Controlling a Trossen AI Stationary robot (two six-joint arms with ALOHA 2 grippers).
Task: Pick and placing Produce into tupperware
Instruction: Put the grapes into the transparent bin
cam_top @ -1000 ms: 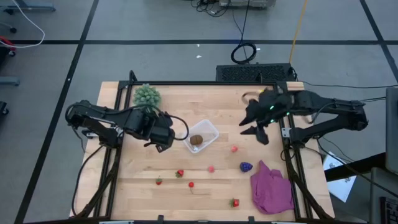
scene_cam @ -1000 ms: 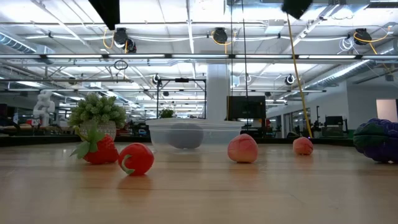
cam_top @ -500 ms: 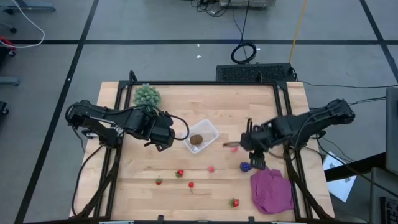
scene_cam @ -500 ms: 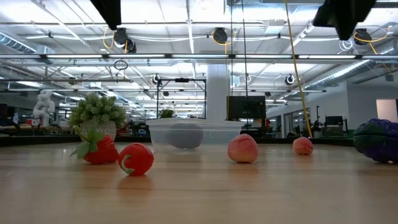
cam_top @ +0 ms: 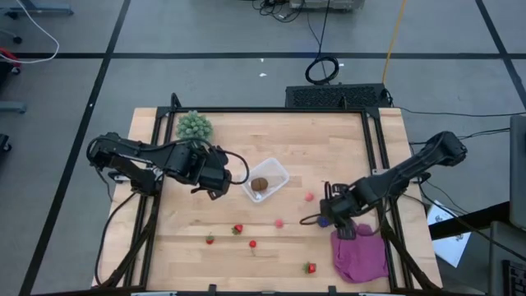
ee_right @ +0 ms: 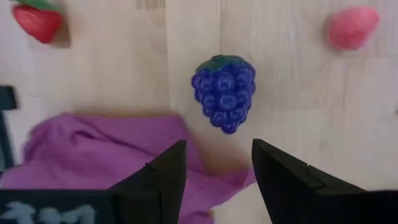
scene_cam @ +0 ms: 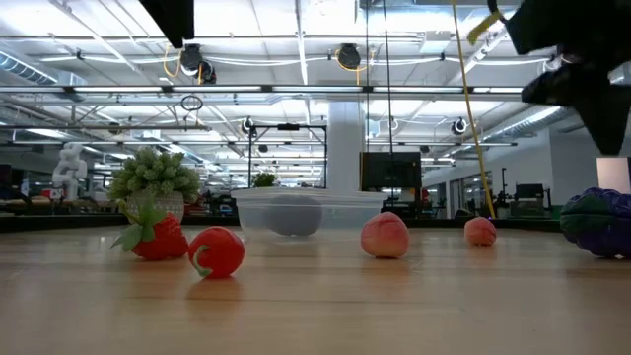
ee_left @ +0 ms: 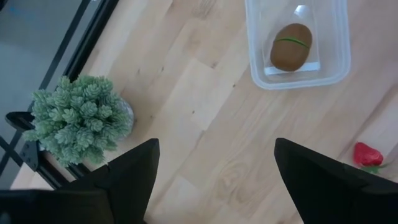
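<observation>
The purple grape cluster (ee_right: 224,92) lies on the wood beside the purple cloth (ee_right: 93,149). My right gripper (ee_right: 217,171) hangs open just above it, pointing steeply down, touching nothing; in the high view the gripper (cam_top: 334,224) half covers the cluster (cam_top: 322,221). The clear tupperware (cam_top: 265,181) sits mid-table with the brown fruit (ee_left: 290,46) on its floor. Two pink fruits (cam_top: 309,196) (cam_top: 279,222) and several small red ones (cam_top: 238,228) lie loose on the table. My left gripper (ee_left: 214,180) waits open, left of the tub.
A green spiky plant (cam_top: 194,126) stands at the far left corner. The purple cloth (cam_top: 359,253) lies crumpled at the near right, close under my right arm. A red fruit (cam_top: 311,267) lies near the front edge. Black frame rails (cam_top: 374,148) run along both table sides.
My right gripper has swung from the far right of the table toward the near edge and come down, tipping to point more steeply downward, until it hangs over the grape cluster. No fruit has moved.
</observation>
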